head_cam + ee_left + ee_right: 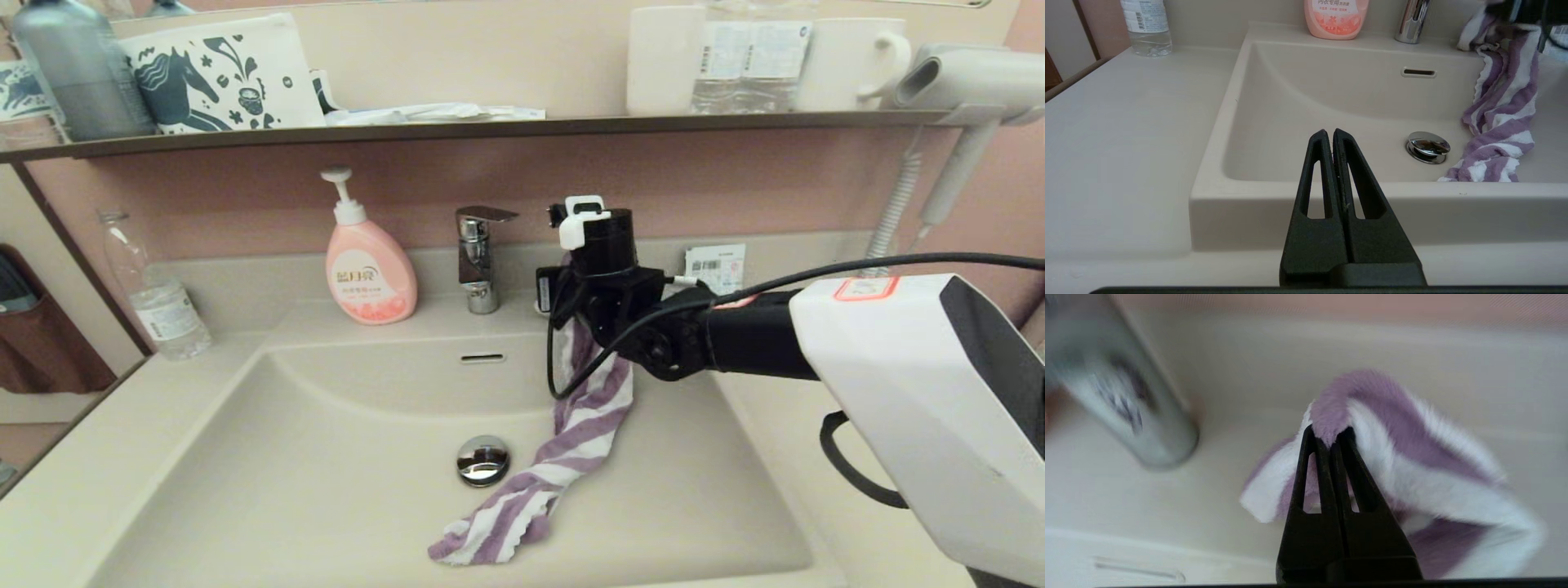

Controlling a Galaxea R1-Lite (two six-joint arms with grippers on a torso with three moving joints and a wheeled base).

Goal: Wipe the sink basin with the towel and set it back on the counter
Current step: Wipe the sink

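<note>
While I hold the towel up by one end, this is how things stand:

Right gripper: my right gripper [1331, 435] is pinched tight on the top fold of the towel [575, 429], raised over the back right part of the sink basin [326, 457], close to the tap [478, 257].

Towel: purple and white striped; it hangs down from my right gripper, drapes along the basin's slope and its free end lies on the basin floor, below and toward me.

Drain plug: the chrome drain plug [482, 460] sits on the basin floor just beside the trailing towel, on its left side, well below my right gripper.

Left gripper: my left gripper [1333, 134] has its fingers pressed together with nothing between them, and hovers in front of the basin's near edge, pointing toward the drain plug.

Surface: the surface [1126, 143] spreads to the left of my left gripper; a water bottle [155, 294] stands at its far corner.

Soap: a pink soap pump bottle [367, 265] stands on the back ledge, left of the tap.
</note>
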